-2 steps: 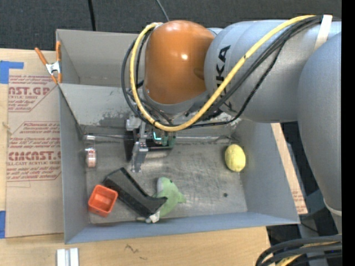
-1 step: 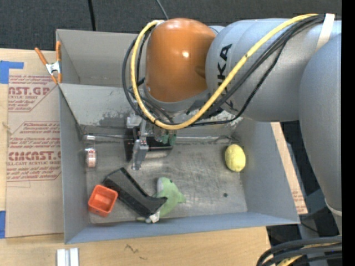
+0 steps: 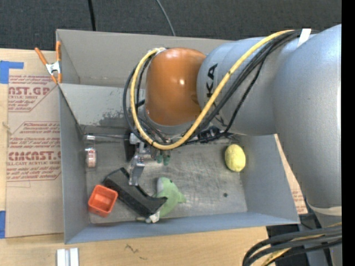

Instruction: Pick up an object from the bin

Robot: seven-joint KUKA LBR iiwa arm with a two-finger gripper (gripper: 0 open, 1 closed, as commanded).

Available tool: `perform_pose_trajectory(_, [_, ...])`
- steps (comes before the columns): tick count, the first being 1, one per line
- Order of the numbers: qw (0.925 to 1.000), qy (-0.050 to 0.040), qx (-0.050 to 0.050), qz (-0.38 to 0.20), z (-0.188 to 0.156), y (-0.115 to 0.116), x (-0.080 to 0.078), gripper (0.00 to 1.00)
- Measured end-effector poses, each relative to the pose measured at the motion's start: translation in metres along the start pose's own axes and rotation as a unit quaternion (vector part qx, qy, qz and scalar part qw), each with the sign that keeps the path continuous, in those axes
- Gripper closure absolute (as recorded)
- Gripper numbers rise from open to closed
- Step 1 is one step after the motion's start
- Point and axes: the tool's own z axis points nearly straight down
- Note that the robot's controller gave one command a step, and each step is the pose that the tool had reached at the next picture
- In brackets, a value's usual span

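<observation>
Camera view: I'm looking down into the grey bin, and the arm comes in from the right and covers most of the upper half. Its orange cover sits over the middle of the bin, with cables looped round its left side.

Below the cover, the gripper hangs low over the front-left part of the floor. It is right at the upper end of a black bar. The bar lies flat and slants from upper left down to lower right. I cannot tell whether the gripper is apart or together, or whether it touches the bar. Nothing is visibly clamped in it.

An orange cup lies just beside the bar's left end, close to the front-left corner. A pale green lump rests against the bar's right end. A small pinkish roll lies near the left wall, apart from the others. A yellow ball sits alone on the right side of the floor, well apart from the gripper and just under the arm's edge.
</observation>
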Motion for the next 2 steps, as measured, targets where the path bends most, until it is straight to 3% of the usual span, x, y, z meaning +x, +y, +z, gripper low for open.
perform_pose_trajectory(1, [0.9925,0.0017,0.001,0.122,0.018,-0.029,0.044,0.00])
perform_pose_trajectory(2, [0.9965,0.0015,0.002,0.084,0.040,0.001,0.054,0.00])
